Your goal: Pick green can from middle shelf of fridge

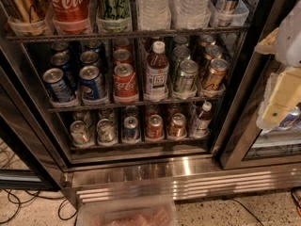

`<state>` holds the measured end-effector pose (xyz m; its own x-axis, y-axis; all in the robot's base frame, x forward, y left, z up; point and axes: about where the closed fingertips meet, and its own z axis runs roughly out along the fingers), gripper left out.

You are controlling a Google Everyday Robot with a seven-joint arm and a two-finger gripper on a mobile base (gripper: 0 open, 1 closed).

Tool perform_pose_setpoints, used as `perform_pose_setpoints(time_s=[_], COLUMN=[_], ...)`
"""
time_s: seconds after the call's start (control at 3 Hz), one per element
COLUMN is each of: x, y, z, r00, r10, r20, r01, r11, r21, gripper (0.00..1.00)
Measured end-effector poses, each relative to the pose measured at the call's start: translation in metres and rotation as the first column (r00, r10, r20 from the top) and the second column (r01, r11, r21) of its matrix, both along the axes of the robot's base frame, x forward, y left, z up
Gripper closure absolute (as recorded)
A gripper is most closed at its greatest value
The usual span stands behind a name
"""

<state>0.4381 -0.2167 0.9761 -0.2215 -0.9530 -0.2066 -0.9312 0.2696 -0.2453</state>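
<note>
The fridge (155, 166) stands open in front of me. Its middle shelf (131, 103) holds lanes of cans. The green can (186, 76) stands upright at the front of the fifth lane from the left, with another green can (178, 55) behind it. A tea bottle (156, 69) is on its left and bronze cans (214, 73) are on its right. My gripper (275, 72) hangs at the right edge of the view, in front of the door frame and well right of the green can. Its cream fingers (283, 97) stand apart and hold nothing.
Red cola cans (124, 81) and blue cans (91, 82) fill the left lanes. The rack above holds tall cans and water bottles (153, 6). The rack below holds small cans (154, 126). A clear plastic bin (127, 213) and cables (19, 206) lie on the floor.
</note>
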Motion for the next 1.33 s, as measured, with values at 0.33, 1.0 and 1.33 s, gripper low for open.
perform_pose_setpoints(time_s=[0.33,1.0,1.33], x=[0.0,0.012,0.031], y=[0.0,0.012,0.019], z=[0.0,-0.023,-0.043], r00=[1.0,0.9981,0.9887], r10=[0.0,-0.043,-0.127], r20=[0.0,0.046,0.08], r01=[0.0,0.039,0.11], r11=[1.0,0.996,0.975], r21=[0.0,0.084,0.191], gripper=[0.0,0.0,0.0])
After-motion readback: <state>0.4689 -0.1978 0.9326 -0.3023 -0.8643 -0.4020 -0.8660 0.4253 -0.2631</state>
